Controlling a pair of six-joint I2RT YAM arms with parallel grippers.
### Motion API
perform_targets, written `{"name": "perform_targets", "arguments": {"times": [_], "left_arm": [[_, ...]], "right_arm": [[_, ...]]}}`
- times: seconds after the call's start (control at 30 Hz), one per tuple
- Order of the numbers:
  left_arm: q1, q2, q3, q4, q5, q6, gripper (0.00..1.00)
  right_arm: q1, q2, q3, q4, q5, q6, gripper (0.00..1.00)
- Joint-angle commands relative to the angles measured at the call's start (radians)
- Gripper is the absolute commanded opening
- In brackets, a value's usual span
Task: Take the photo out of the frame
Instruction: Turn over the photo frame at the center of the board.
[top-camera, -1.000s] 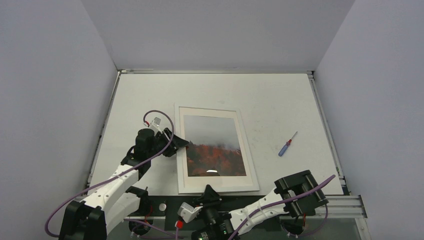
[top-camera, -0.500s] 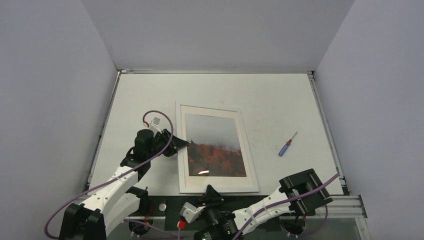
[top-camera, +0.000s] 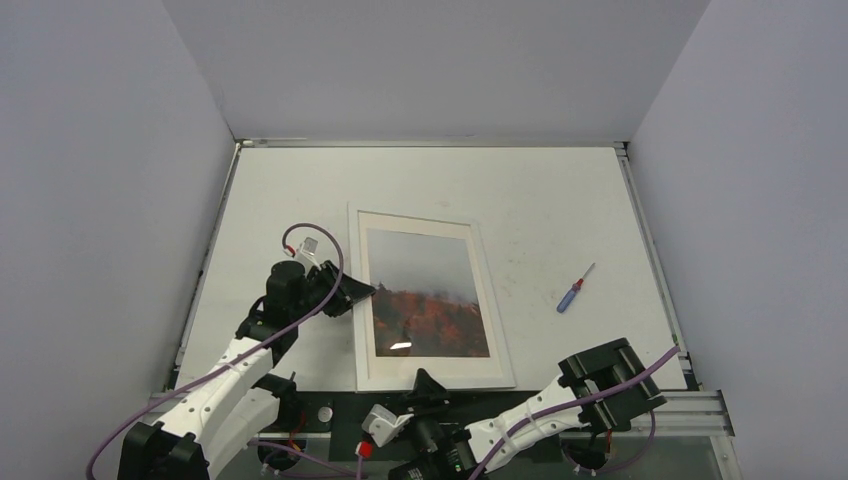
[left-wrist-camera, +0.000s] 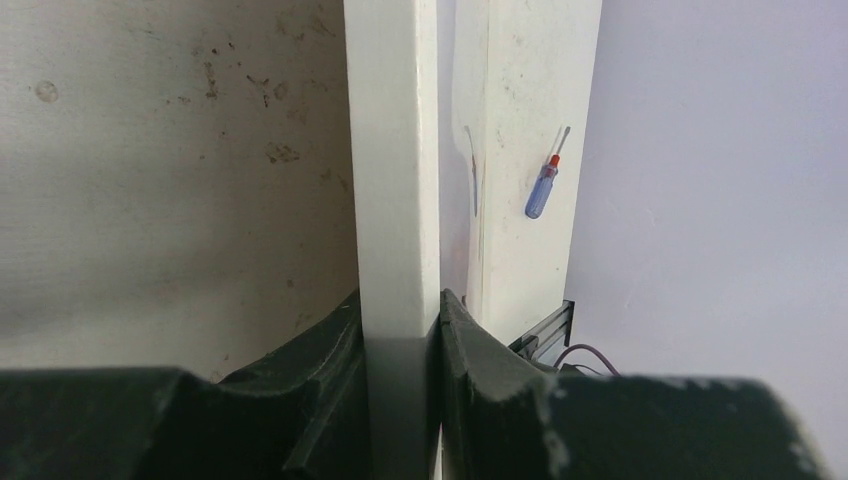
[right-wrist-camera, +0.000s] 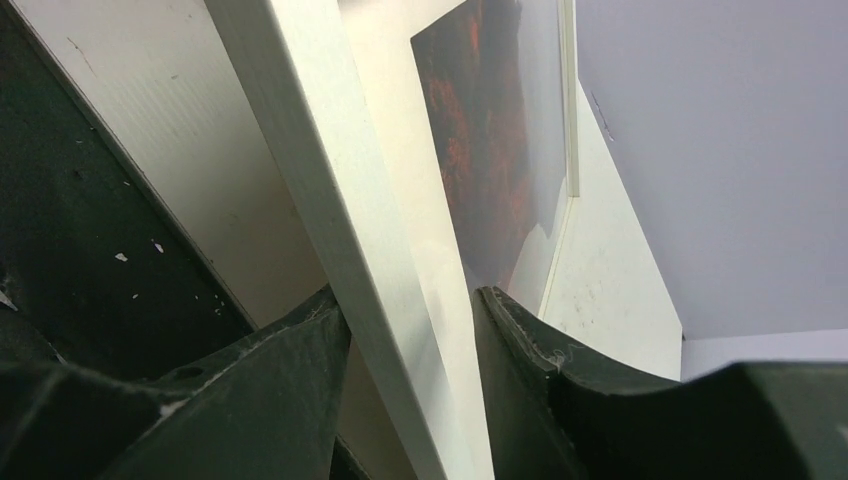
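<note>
Clamping left edge of frame (left-wrist-camera: 392, 150), left end effector (left-wrist-camera: 400, 305); right end effector (right-wrist-camera: 407, 293) astride near edge, grip unclear.

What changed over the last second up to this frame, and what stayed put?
The left gripper closed onto the left edge of the frame and nudged it slightly to the left. The right gripper, at the near edge, loosened: its fingers now straddle the border strip with a gap on one side. The photo is still inside the frame, and the screwdriver has not moved.
</note>
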Motion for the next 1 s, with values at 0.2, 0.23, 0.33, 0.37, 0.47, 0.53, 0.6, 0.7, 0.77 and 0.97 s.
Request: {"name": "perform_targets", "arguments": {"times": [0.2, 0.23, 0.33, 0.37, 0.47, 0.53, 0.6, 0.7, 0.77, 0.97], "left_arm": [[0.001, -0.008, 0.098, -0.047, 0.021, 0.018, 0.00], [0.001, -0.007, 0.100, -0.051, 0.022, 0.018, 0.00], [0.001, -0.009, 0.104, -0.068, 0.020, 0.020, 0.00], [0.001, -0.011, 0.104, -0.073, 0.019, 0.022, 0.00], [0.001, -0.021, 0.104, -0.079, 0.016, 0.027, 0.00], [0.001, -0.030, 0.108, -0.084, 0.010, 0.030, 0.00], [0.001, -0.041, 0.117, -0.097, 0.001, 0.036, 0.10], [0.001, -0.046, 0.140, -0.120, -0.008, 0.051, 0.21], [0.002, -0.051, 0.152, -0.133, -0.013, 0.061, 0.33], [0.002, -0.085, 0.184, -0.161, -0.039, 0.079, 0.60]], "right_arm": [[-0.019, 0.062, 0.048, -0.005, 0.120, -0.010, 0.34], [-0.020, 0.067, 0.051, -0.002, 0.123, -0.016, 0.31], [-0.023, 0.064, 0.054, 0.000, 0.131, -0.025, 0.22], [-0.023, 0.060, 0.054, 0.001, 0.131, -0.028, 0.20], [-0.025, 0.046, 0.051, -0.005, 0.136, -0.031, 0.12], [-0.025, 0.034, 0.051, -0.006, 0.134, -0.031, 0.04], [-0.026, 0.022, 0.048, -0.006, 0.134, -0.026, 0.00], [-0.026, -0.001, 0.043, 0.001, 0.134, -0.013, 0.00], [-0.026, -0.015, 0.039, 0.014, 0.130, -0.013, 0.00], [-0.028, -0.061, 0.009, 0.073, 0.111, -0.018, 0.00]]}}
